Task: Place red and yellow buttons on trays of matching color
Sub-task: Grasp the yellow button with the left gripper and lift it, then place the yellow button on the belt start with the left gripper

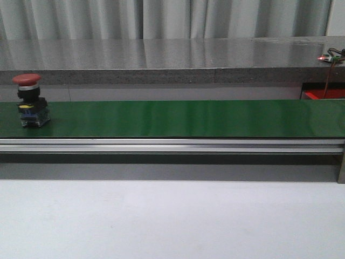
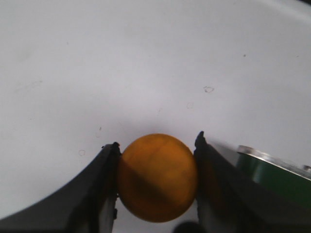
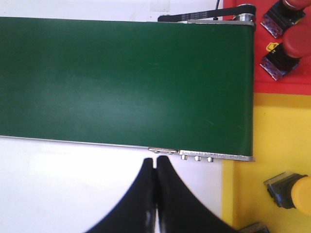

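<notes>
My left gripper (image 2: 157, 179) pinches a yellow button (image 2: 157, 177) above the white table (image 2: 146, 58). My right gripper (image 3: 155, 194) is pressed together, empty. A red button (image 1: 30, 100) stands on the belt (image 1: 188, 117) near the table's left edge.

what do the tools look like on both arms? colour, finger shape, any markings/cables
Left tool: two black fingers, broad at the base, curving inward to narrow tips, matte. Right tool: same black, curved, tapering fingers. No markings, labels or cables visible on either. Neither arm shows in the front view.
</notes>
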### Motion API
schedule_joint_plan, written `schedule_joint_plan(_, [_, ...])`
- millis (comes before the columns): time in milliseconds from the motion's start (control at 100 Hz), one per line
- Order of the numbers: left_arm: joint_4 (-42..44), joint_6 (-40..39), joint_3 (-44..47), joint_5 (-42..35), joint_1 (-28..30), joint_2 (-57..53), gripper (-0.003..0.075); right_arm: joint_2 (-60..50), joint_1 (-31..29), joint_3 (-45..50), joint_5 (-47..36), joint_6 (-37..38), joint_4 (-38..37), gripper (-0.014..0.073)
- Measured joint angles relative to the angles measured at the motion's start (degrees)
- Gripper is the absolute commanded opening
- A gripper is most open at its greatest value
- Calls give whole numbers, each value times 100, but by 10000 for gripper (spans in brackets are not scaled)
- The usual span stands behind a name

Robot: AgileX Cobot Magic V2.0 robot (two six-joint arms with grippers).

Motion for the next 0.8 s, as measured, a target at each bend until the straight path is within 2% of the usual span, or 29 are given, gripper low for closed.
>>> schedule_joint_plan(470, [88,10,11,797,-36,-1389,91,0,0,0,0,0,0,-72])
schedule_joint_plan(800, [88,19,592,954,-538,-1794,91,0,0,0,0,0,0,-72])
